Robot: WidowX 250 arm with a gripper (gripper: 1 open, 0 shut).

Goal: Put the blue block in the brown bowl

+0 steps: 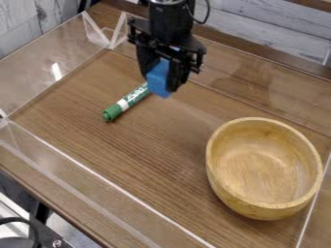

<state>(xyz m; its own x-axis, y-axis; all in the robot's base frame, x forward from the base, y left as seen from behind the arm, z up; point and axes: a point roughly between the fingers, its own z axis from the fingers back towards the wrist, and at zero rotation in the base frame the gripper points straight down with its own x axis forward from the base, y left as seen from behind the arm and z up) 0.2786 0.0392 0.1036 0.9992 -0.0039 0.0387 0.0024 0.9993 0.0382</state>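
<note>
The blue block [158, 79] is a small bright-blue piece pinched between the black fingers of my gripper [162, 83], which points straight down and is shut on it. Block and gripper hang just above the wooden table at the back centre, close to the upper end of the green-and-white marker. The brown bowl [264, 125] is a large round light-wood bowl standing at the front right. Nothing lies inside it. A wide stretch of table separates it from the gripper.
A green-and-white marker pen [127, 101] lies slanted on the table just left of and below the gripper. Clear acrylic walls [52, 68] edge the wooden table [142, 155] at the left and front. A clear plastic stand [99, 35] sits at the back left.
</note>
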